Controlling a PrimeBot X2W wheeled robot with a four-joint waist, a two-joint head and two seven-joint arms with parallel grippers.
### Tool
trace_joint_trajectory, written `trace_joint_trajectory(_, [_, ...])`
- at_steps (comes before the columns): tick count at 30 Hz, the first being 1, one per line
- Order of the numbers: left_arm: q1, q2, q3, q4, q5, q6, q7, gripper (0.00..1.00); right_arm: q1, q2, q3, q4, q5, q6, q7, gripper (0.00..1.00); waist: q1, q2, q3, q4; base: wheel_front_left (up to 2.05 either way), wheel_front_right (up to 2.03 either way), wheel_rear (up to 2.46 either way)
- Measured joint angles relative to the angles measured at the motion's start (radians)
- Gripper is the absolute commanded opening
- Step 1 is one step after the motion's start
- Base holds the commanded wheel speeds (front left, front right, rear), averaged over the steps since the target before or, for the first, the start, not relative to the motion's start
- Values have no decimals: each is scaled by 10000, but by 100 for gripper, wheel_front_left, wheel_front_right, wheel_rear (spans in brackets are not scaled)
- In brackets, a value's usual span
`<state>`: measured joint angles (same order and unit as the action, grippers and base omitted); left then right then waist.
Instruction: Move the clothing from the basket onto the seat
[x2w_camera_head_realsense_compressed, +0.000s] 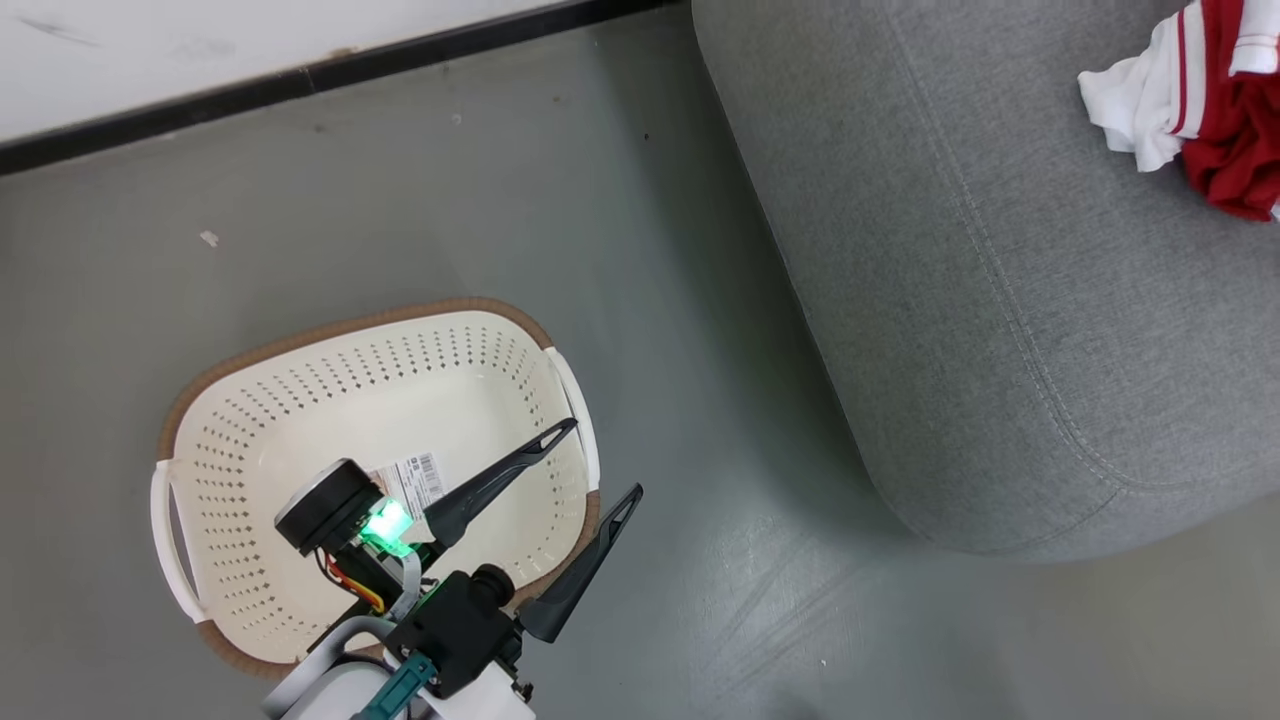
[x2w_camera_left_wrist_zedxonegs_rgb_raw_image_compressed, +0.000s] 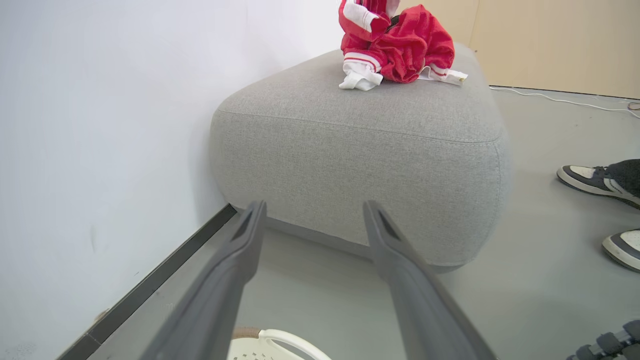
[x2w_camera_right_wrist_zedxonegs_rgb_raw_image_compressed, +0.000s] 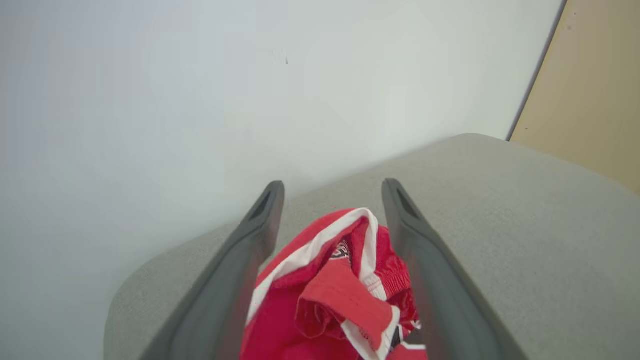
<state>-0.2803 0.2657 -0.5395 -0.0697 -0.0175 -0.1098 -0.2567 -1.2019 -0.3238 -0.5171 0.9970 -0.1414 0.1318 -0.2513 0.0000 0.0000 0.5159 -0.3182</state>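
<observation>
Oval cream-white plastic laundry basket (x2w_camera_head_realsense_compressed: 330, 390): smooth, slight sheen, perforated walls; brown rim looks rough and woven. Paper label (x2w_camera_head_realsense_compressed: 415, 480) inside, printed, matt. Large grey fabric seat (x2w_camera_head_realsense_compressed: 1000, 300): coarse matt weave, stitched seams. Red soft-fabric clothing (x2w_camera_left_wrist_zedxonegs_rgb_raw_image_compressed: 405, 50): white trim, crumpled, matt. Grey floor (x2w_camera_head_realsense_compressed: 560, 200): smooth, faint gloss. Left gripper (x2w_camera_head_realsense_compressed: 606, 455) fingers: dark matt plastic.

Soft, even light is filling every view, glare is sheening the floor (x2w_camera_head_realsense_compressed: 760, 570) at lower centre, and near fingers (x2w_camera_right_wrist_zedxonegs_rgb_raw_image_compressed: 225, 290) are blurring.
</observation>
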Motion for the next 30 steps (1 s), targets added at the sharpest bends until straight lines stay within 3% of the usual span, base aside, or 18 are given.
trace_joint_trajectory(13, [0,-581,192,180,-194,284,0,100,527,777,1873,-3858,917,0,-50,100,0,0,-1010,181,0,0,0])
trace_joint_trajectory(30, [492,-1281,1381,234,-763,1195,0,100,3640,1363,5288,-6220,2205,0,-54,100,0,0,-2551,828,0,0,0])
